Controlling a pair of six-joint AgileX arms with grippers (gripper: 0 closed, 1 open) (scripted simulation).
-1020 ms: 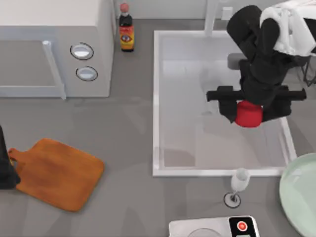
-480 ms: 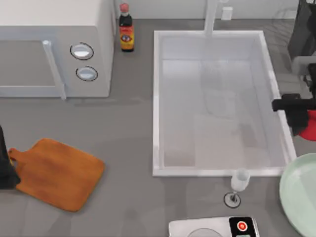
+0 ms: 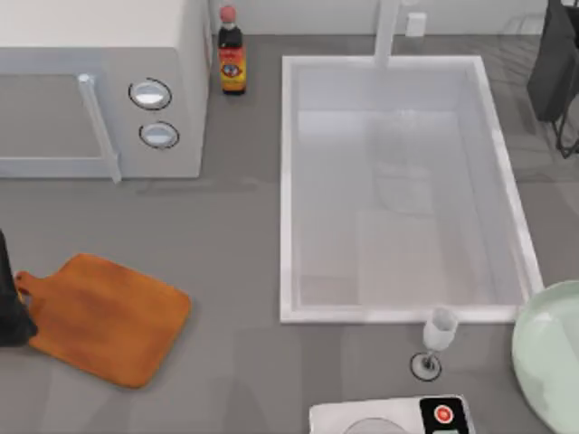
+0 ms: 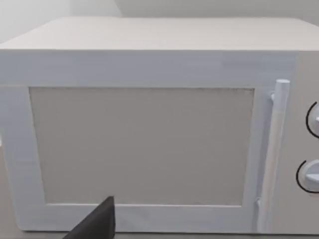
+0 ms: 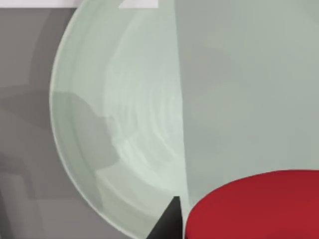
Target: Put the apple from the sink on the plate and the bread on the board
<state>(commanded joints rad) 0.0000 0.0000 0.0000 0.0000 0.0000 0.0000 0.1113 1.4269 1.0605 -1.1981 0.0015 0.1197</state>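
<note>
My right pincer (image 5: pixel 171 220) holds the apple (image 5: pixel 254 206), a dark finger against the fruit's side. The plate (image 5: pixel 119 124) lies right below the pincer and the apple, its rim curving over the grey table (image 5: pixel 25 124). The sink (image 3: pixel 286 181) lies right next to the plate. My left arm (image 3: pixel 9 307) is parked just beside the board (image 3: pixel 104 316); its pincer's state I cannot tell.

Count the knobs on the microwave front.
2. Both sit on the microwave panel right of the door handle, one above the other: upper knob, lower knob. The left wrist view catches their edges too.
</note>
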